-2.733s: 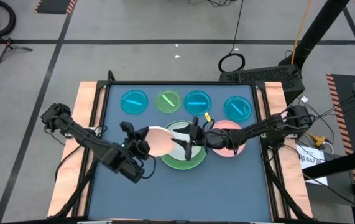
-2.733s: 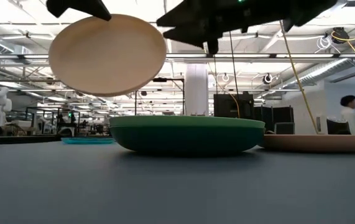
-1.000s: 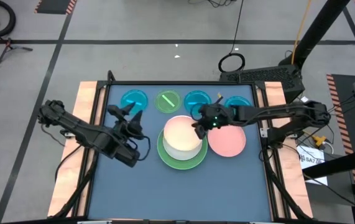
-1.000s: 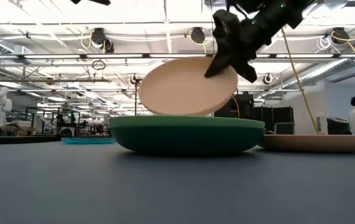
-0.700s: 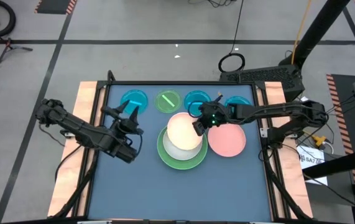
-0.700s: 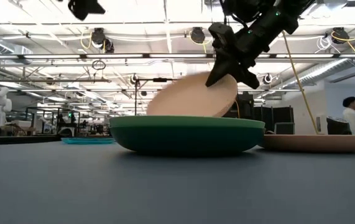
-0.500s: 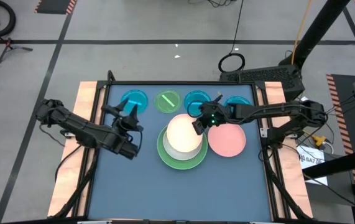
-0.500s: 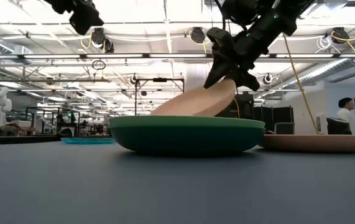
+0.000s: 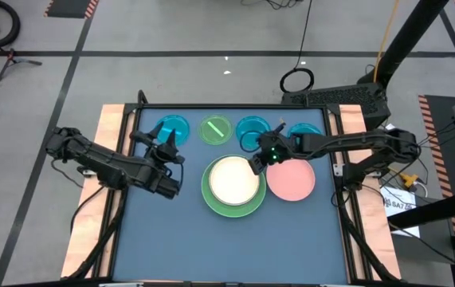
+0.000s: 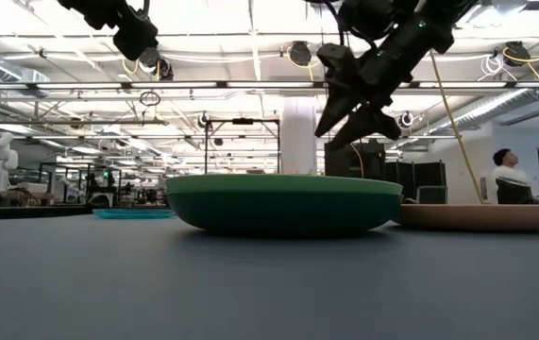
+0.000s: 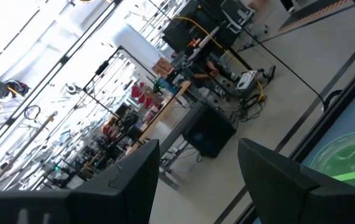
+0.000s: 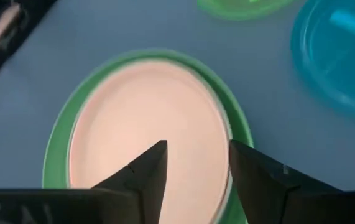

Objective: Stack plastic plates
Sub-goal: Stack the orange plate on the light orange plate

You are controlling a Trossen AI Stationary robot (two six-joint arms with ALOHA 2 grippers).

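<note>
— Where's that cream plate (image 9: 233,178) sitting?

— Flat inside the big green plate (image 9: 211,202), mid-counter. You can see a green ring all the way round it from above. From counter height the cream one is hidden below the green rim.

— And the right claw (image 9: 256,162)?

— Just over the far right edge of that stack, fingers (image 12: 145,167) spread apart, nothing between them. It hangs clear above the rim in the low view (image 10: 349,121), not touching either plate.

— What about the other arm?

— The left claw (image 9: 169,143) is off to the left of the stack, up in the air near the cyan plate (image 9: 171,127) at the back. Its fingers (image 11: 270,168) are wide apart too, empty, pointing out towards the room.

— The rest of the plates?

— The pink plate (image 9: 293,180) lies just beside the green one on its right, edges nearly meeting; whether they touch I can't tell. Along the back of the blue counter (image 9: 291,239) there's a row of small see-through ones: that cyan plate, then a lime plate (image 9: 215,128), then two more cyan ones partly under the right arm.

— Anyone about?

— A person (image 10: 508,178) in white sits far back in the room, beyond the pink plate.
</note>
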